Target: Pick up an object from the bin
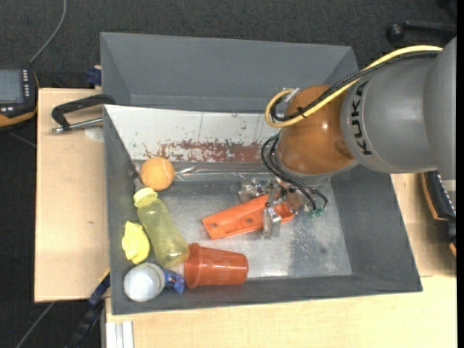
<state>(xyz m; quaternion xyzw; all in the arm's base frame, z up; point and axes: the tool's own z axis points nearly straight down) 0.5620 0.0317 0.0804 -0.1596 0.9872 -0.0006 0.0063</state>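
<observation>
At the bin's (217, 71) middle, the orange flat piece (230, 223) is clamped between the gripper's (270, 209) jaws.

Right floor of bin (330, 249): bare, passable.
Centre: orange flat piece (232, 221), gripper (272, 216) at its right end.
Left side: orange ball (156, 173), bottle (162, 232), red cup (215, 265), crowded.

I'm seeing a grey bin (217, 71), with rusty-red speckles (210, 151) across its back wall. Orange flat piece (235, 220), orange ball (157, 173), pale yellow bottle (162, 230), red-orange cup (216, 265), bright yellow lump (135, 242). My wrist cover (312, 136) is amber, cable (391, 56) yellow.
</observation>
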